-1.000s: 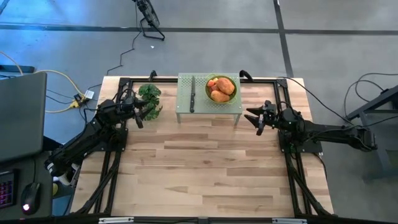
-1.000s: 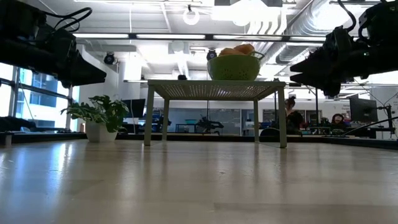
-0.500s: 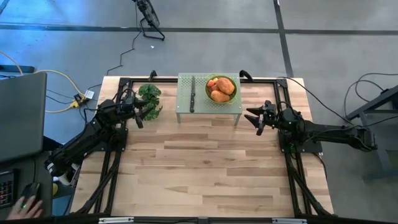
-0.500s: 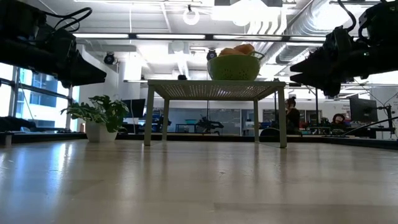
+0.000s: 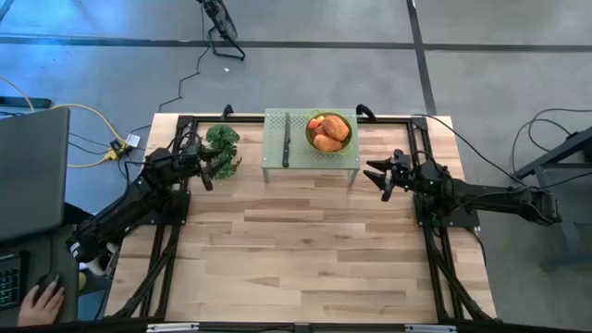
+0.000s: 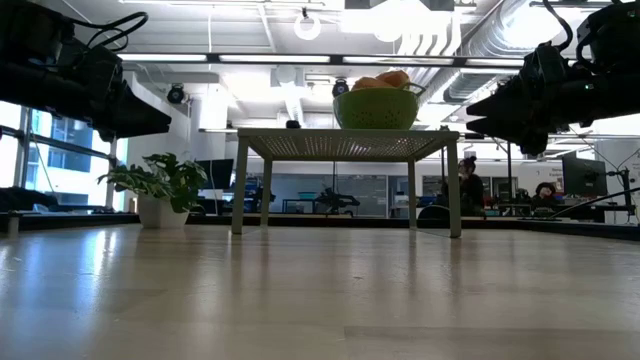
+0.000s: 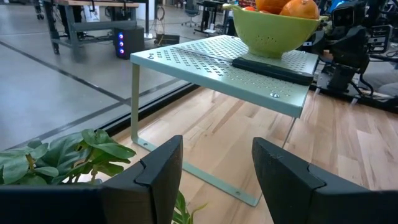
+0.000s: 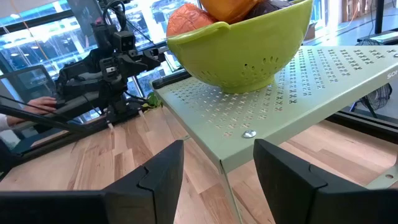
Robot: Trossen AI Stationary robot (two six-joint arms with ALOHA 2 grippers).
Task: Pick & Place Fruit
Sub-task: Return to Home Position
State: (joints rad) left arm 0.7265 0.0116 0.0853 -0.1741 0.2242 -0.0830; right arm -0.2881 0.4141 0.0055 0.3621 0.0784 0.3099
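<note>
On the shelf (image 5: 302,148), the fruit (image 5: 329,132) sits piled in the bowl (image 8: 245,56) — left gripper (image 5: 220,166) and right gripper (image 5: 377,179) flank the shelf, fingers wide and empty. Homing should draw each arm back smoothly, clear of its legs.

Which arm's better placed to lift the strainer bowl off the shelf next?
Right, probably: the strainer bowl sits on the right half of the shelf, nearer the open right gripper. The left gripper, also open, has the knife and leafy plant on its side.
</note>
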